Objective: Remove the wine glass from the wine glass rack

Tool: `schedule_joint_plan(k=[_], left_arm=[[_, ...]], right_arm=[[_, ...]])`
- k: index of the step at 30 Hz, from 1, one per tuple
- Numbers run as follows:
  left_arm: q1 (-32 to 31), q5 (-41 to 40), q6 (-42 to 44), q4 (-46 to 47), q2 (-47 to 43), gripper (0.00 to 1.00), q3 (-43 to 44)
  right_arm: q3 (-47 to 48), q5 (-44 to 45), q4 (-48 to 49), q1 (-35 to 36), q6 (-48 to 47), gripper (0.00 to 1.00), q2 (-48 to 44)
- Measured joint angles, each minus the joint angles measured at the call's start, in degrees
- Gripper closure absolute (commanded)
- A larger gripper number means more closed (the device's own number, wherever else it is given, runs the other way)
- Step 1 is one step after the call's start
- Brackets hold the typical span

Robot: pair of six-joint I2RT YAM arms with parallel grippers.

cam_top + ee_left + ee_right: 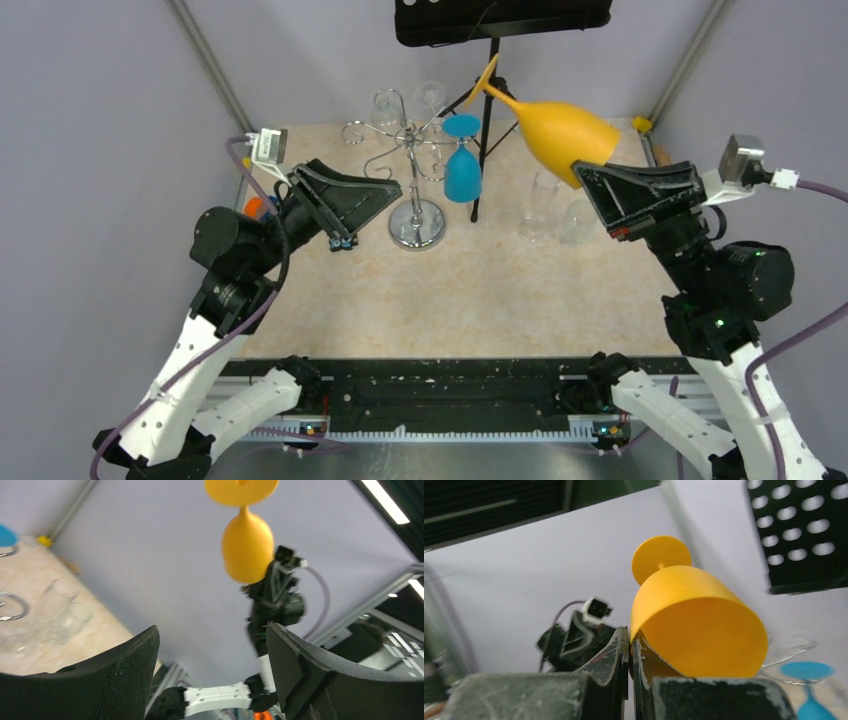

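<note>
Fingers, right gripper [630, 640]: pinching wine glass [560, 135] rim, right of wine glass rack [417, 228] | left gripper [210, 630]: spread, empty, rack's left

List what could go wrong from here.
1. The right gripper pinches the yellow wine glass only at its rim, and the glass is tilted in the air, so it might slip or pivot.
2. Clear glasses stand on the table near it, and a drop or a low swing could hit them.
</note>
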Motion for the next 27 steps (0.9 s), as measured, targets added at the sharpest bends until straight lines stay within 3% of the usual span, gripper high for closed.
schedule_joint_plan(k=[8,13,15,18,21,27], left_arm=[[0.00,-3.28,14.21,-16.37,2.40,0.20,0.94],[0.00,-5.03,18.78,-22.27,2.62,0.20,0.96],[0.00,-5.51,19.65,-22.84,2.21,0.20,0.94],[0.00,-5.75,20.76,-23.41,1.51,0.21,0.94],[0.00,-5.73,21.75,-23.63,1.42,0.21,0.94],[0.00,-5.81,23.71,-24.94,1.14,0.21,0.92]], right_arm=[[10.54,27.91,-32.63,0.13,-19.47,1.00,-0.57],[11.43,46.77,-46.58,0.13,-28.44,1.00,1.92],[12.37,50.49,-49.64,0.13,-29.79,1.00,3.63],[15.58,59.87,-56.63,-0.20,-32.79,1.00,10.40],[17.66,61.35,-61.16,-3.58,-34.05,1.00,15.63],[20.55,51.65,-68.11,-20.65,-36.46,1.00,26.43]])
